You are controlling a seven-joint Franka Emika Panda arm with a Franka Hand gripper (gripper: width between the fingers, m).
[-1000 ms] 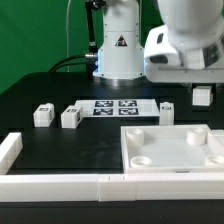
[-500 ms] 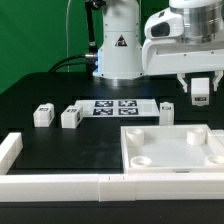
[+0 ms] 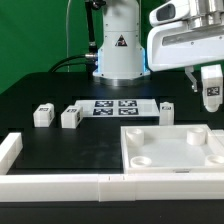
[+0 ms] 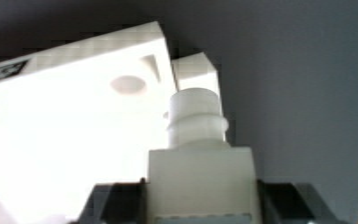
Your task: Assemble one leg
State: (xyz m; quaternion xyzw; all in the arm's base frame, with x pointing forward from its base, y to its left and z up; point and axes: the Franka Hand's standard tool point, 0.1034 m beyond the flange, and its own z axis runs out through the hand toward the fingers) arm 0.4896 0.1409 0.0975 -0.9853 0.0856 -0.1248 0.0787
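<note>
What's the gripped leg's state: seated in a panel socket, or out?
Out. The leg hangs clamped between the fingers, in the air clear of the panel; its sockets visible in the exterior view are empty.

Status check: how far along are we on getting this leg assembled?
Done: one leg is off the table, shut in the gripper. In hand: it hangs in the air near the square panel's far corner at the exterior view's right, not touching it. Left: seating it in a corner socket; the sockets in view look empty. Three more legs sit on the table.
</note>
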